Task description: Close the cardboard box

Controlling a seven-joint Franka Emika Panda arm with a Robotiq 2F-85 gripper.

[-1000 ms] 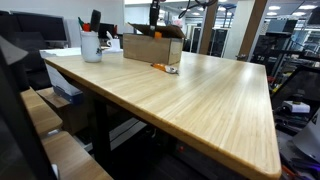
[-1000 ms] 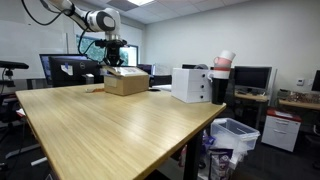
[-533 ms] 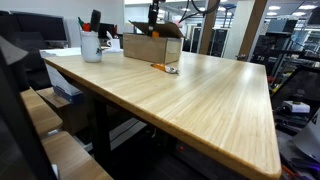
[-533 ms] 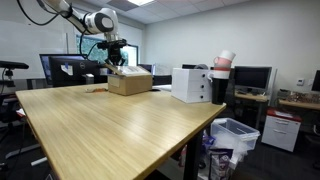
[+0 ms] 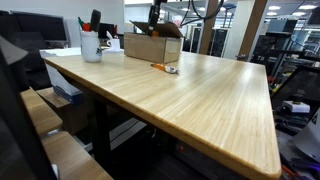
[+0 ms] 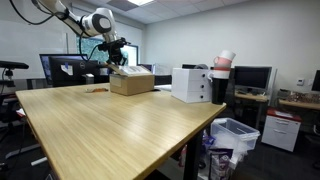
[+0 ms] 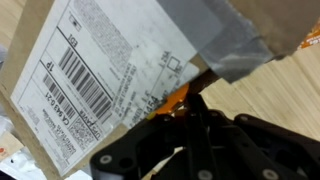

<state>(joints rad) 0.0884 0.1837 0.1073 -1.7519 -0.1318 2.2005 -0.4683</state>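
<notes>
Watching from across the room, I see the cardboard box [image 6: 132,83] on the bench [image 6: 100,125], but I am not sure if it shifts over the last second. The gripper [image 6: 115,60] stays just over its top the whole time. In an exterior view the box sits at the far end of the bench, not far from the white cup [image 5: 91,46] with pens, and one flap sticks up at its back. The wrist view is pressed very close to a flap with a label and grey tape on it, and that flap is tilted, not lying flat. The fingers [image 7: 205,125] are only dark shapes low in that view, but they are together. I think the arm is pushing on a flap, but I cannot tell if the whole box is going along with it or staying in place. The box is still open. The next push probably has to go more down than sideways, or the box may slide.
</notes>
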